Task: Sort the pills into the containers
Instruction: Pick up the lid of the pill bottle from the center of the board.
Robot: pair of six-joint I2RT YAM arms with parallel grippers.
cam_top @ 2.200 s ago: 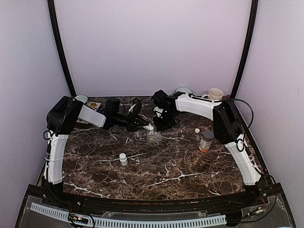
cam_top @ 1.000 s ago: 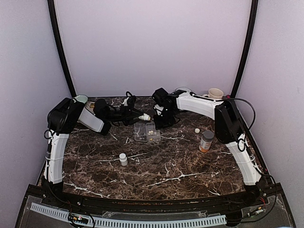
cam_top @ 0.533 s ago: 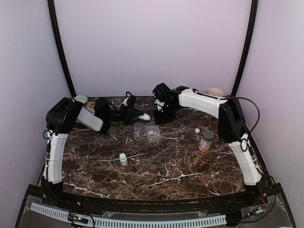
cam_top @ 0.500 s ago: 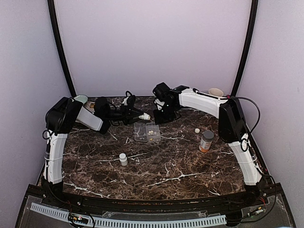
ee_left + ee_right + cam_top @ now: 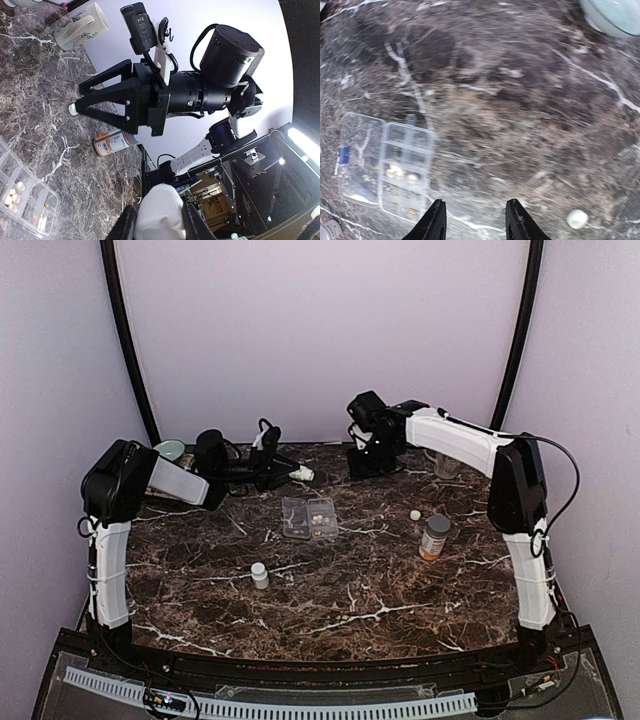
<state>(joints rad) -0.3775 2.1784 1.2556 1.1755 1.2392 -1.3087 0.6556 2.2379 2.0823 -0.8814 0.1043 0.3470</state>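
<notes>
The clear pill box lies lid-open at mid table, with a few cream pills in its compartments. In the right wrist view the pill box and its pills are blurred. My left gripper hangs above the table behind and left of the box, shut on a small white bottle held sideways. That bottle fills the gap between the left fingers. My right gripper is raised behind and right of the box, pointing down and open, with nothing between its fingers.
An orange bottle with a grey cap stands at the right, a white cap just behind it. A second small white bottle stands front left of the box. A mug and bowls sit along the back wall.
The right arm has lifted and swung back and to the right, away from the pill box. The left gripper has drawn back a little with the white bottle still in it.
</notes>
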